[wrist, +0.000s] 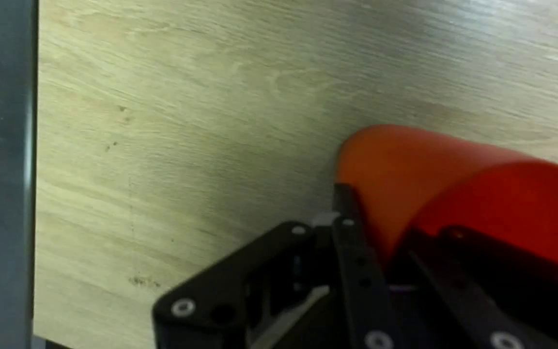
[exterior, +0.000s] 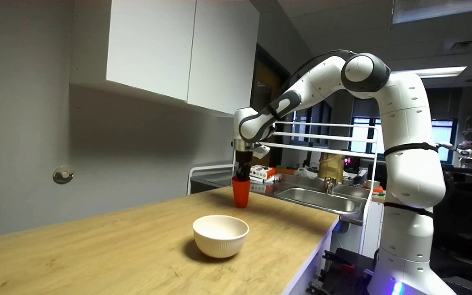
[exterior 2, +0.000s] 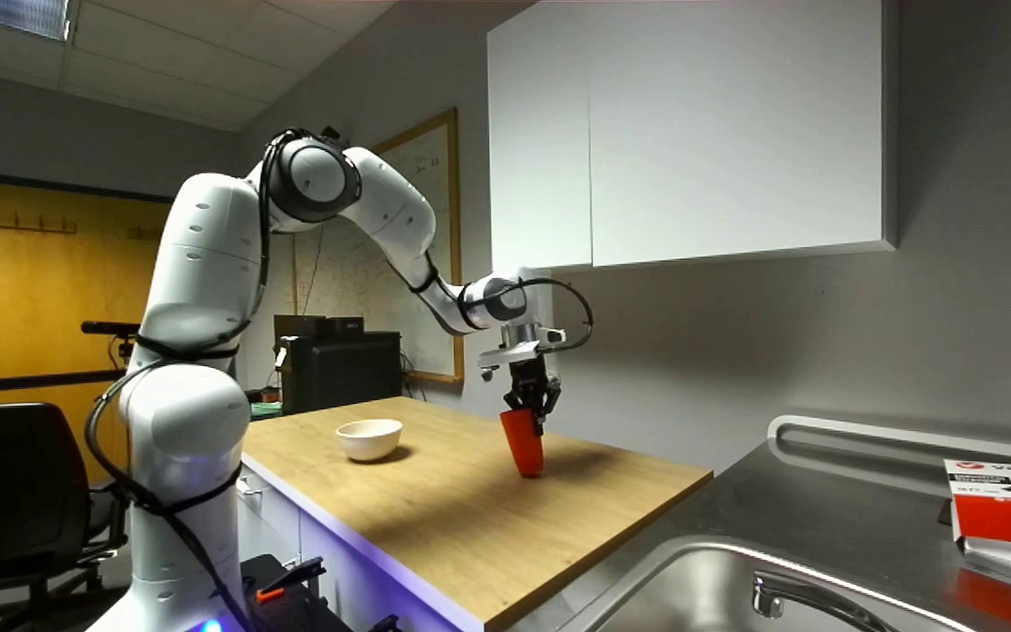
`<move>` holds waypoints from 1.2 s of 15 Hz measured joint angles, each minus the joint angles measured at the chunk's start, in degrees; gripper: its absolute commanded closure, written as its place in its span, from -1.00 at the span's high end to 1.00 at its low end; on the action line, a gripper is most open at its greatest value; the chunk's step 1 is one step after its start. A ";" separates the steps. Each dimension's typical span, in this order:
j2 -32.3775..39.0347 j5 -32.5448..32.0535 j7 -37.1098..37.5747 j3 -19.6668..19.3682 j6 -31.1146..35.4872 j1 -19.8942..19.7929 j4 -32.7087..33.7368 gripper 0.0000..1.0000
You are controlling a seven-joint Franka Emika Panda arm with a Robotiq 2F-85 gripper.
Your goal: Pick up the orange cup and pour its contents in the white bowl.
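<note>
Orange cup [exterior 2: 521, 448]: near the sink end of the wooden counter [exterior 2: 444, 518], rim up in the gripper [exterior 2: 535, 416]. From the left, in an exterior view: black office chair [exterior 2: 14, 491] at the frame edge. Next the white arm [exterior 2: 190, 448], standing beside the counter, bent at the top and reaching right and down. Past it, dark boxy equipment [exterior 2: 339, 377] behind the counter, and below that in frame the white bowl [exterior 2: 369, 448], upright on the wood, well apart from the cup. Whiteboard [exterior 2: 431, 167] on the wall behind, partly covered by the arm. Then the cup itself, leaning, mouth to the upper left, base to the lower right. Base touching the wood or just above: cannot tell. Gripper points down over it. Wrist view: claw pinching the cup's wall, one finger [wrist: 349, 213] along the outside, its opposite inside the mouth. Cup's contents hidden. White wall cabinet [exterior 2: 690, 132] overhead. Farther right, dark worktop [exterior 2: 777, 509] with steel sink [exterior 2: 699, 584], chrome faucet [exterior 2: 808, 597], lastly a red-and-white box [exterior 2: 1010, 518] cut by the frame.
</note>
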 measured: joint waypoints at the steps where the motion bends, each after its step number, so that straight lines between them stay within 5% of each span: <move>1: -0.81 -3.39 2.90 0.36 -0.41 1.26 -0.83 -0.96; 9: -11.36 -22.27 15.09 7.27 -8.42 8.04 -8.68 -0.96; 18: -14.71 -27.25 23.98 16.77 -10.69 11.81 -13.67 -0.96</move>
